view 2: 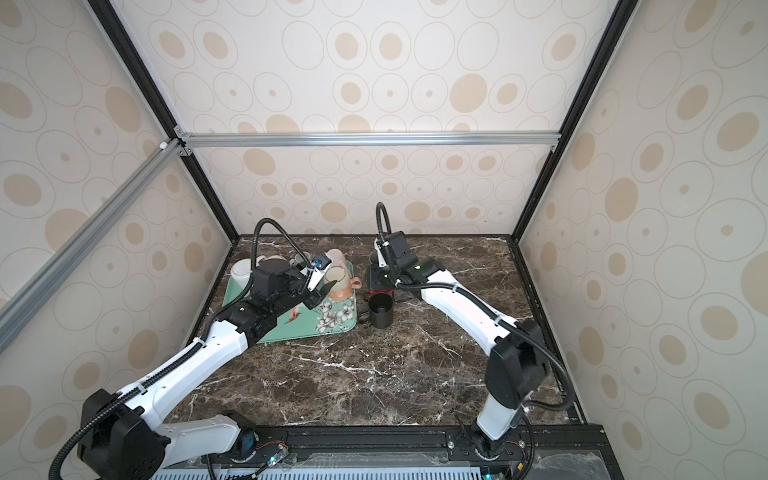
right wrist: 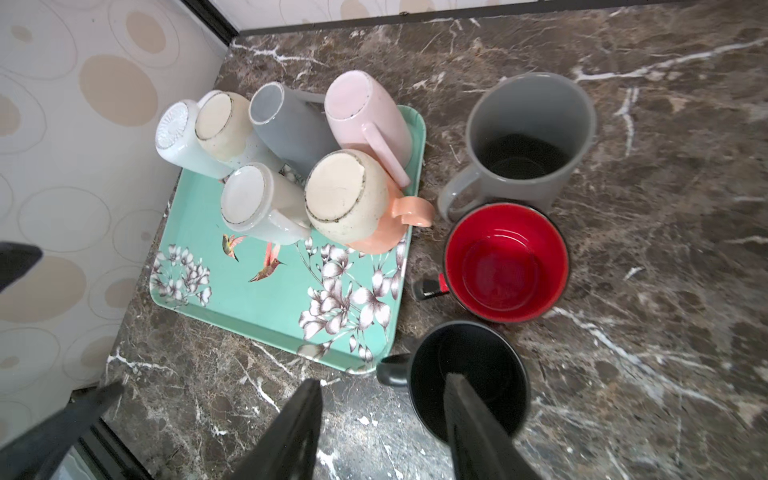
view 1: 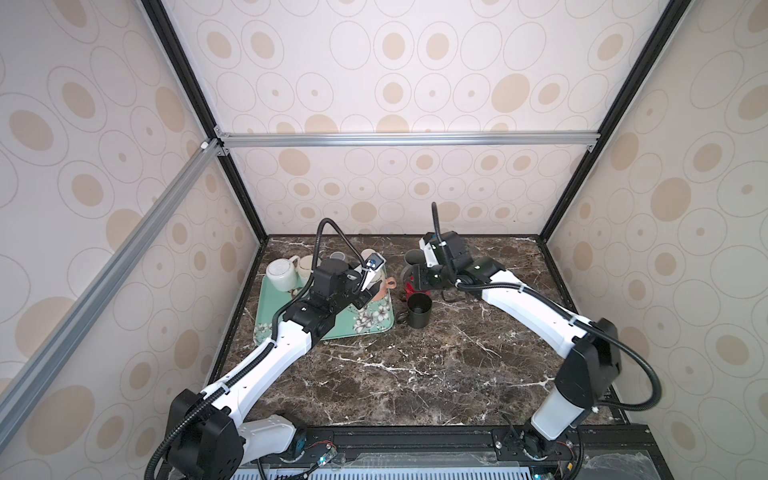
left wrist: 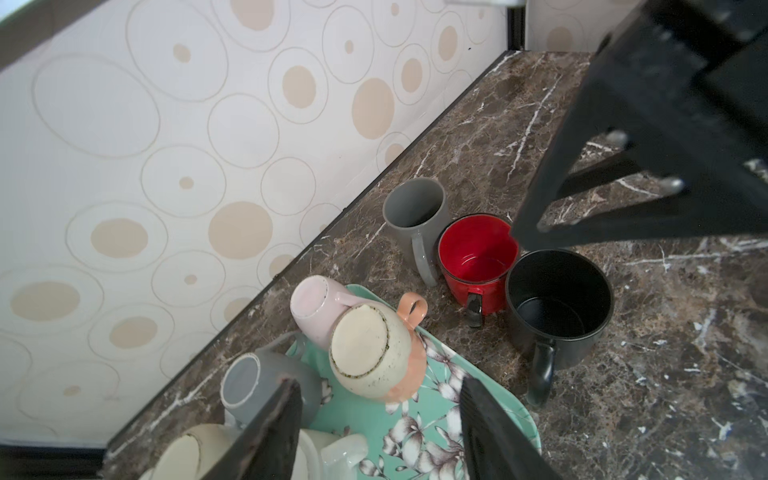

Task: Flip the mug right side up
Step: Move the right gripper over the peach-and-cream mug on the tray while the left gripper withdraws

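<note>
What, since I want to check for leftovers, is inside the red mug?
Nothing: the red mug shows only its red floor and inner wall in the right wrist view. In both top views the right arm hides most of it.

1. Honestly, nothing readable anywhere here.
2. Left arm [view 1: 270, 361]: tiny white mark on its black joint, way too small to make out.
3. Right arm [view 1: 532, 309]: a few small marks by the wrist, just blur.
4. Tray [right wrist: 249, 307]: flowers and birds only, no lettering.

White arms [view 1: 266, 365], black joints [view 1: 590, 370], corrugated cables [view 1: 434, 216]
</note>
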